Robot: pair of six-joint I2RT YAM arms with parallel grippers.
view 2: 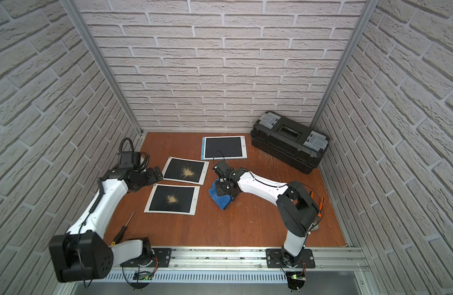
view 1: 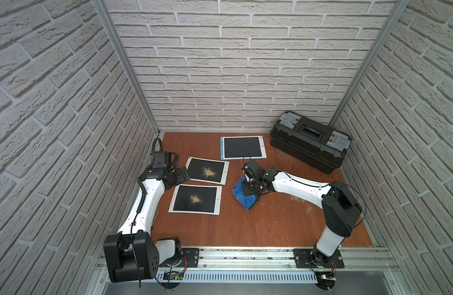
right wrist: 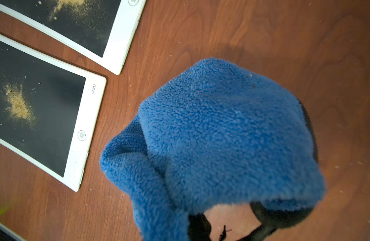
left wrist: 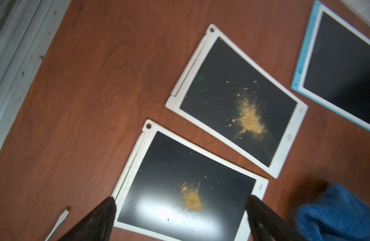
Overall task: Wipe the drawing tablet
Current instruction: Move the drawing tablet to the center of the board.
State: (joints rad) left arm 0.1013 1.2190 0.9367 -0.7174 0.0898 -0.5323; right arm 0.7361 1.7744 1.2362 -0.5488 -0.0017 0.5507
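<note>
Currently, left to right, you have:

1. Screwdriver [view 2: 123,229]: lies on the table [view 1: 271,224] beside the left arm, and neither claw touches it.
2. Left gripper [left wrist: 181,200]: spread wide and empty, hovering at the left side of the 2 white tablets.
3. Near tablet [view 1: 196,199]: lies flat with 1 heap of tan powder [view 1: 194,198] mid-screen. Not wiped.
4. Far tablet [view 1: 207,170]: lies flat just behind the near one, with 1 heap plus loose grains. Not wiped.
5. Blue-edged tablet [view 1: 243,147]: lies flat further back, and its screen shows no powder.
6. Cloth [view 1: 242,194]: bunched blue fleece, just right of the near tablet and on no screen.
7. Right gripper [view 1: 248,190]: pinched on the cloth.
8. Toolbox [view 1: 309,143]: closed, in the back right corner, well apart from the tablets.

Progress: you have the cloth in hand, and that looks like the only step done. By my reading, both powdered screens are left to wipe, with the near tablet closest to the cloth.

Hidden or unclear:
- The cloth buries the right fingertips.
- You cannot tell whether the cloth's lowest fold touches the table.
- The left wrist view cuts off the blue-edged tablet.
- The task names 1 tablet, not which.
</note>
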